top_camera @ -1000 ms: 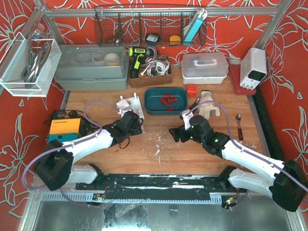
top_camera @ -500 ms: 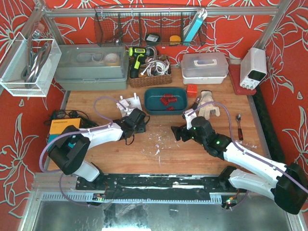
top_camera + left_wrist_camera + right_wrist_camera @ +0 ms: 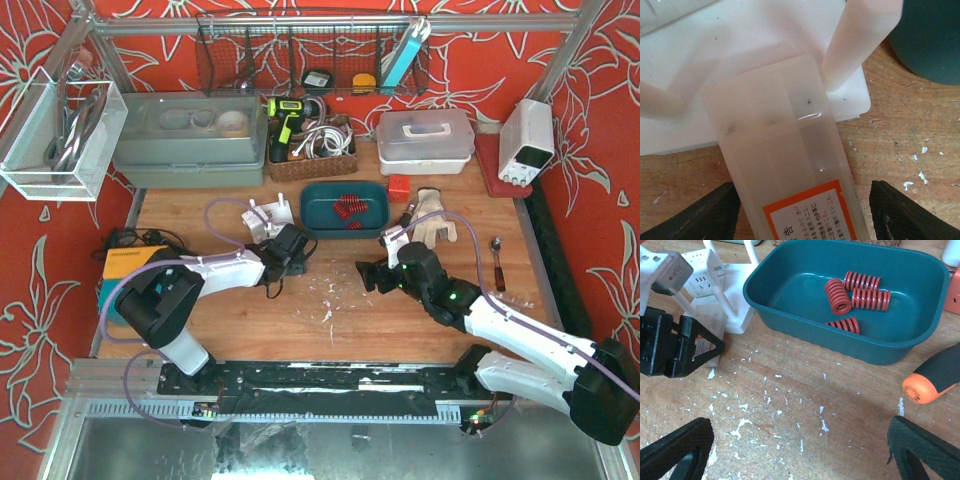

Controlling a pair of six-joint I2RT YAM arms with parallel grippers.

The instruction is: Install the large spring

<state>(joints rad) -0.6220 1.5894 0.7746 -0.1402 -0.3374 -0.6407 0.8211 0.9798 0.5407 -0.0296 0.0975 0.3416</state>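
Observation:
Several red springs lie in the teal bin [image 3: 318,226], [image 3: 840,347]; the widest one [image 3: 837,296] is tilted with its end up. The white post fixture [image 3: 266,216], [image 3: 735,295] stands left of the bin. My left gripper [image 3: 285,250], [image 3: 805,210] is open astride a translucent plastic case [image 3: 785,165] with an orange-edged label. The case's far end rests on the fixture's base between two posts, and wood shows between it and the right finger [image 3: 905,212]. My right gripper [image 3: 375,272], [image 3: 800,450] is open over bare wood in front of the bin, holding nothing.
A black-and-orange screwdriver handle [image 3: 935,377] lies right of the bin, near a glove [image 3: 432,215] and a spoon [image 3: 495,262]. A small red box [image 3: 400,187] sits right of the bin. A yellow device [image 3: 135,263] with cables is at the left edge. White flecks litter the wood.
My left arm has lowered the gripper beside the fixture, and its jaws have widened off the case. The right arm has barely moved.

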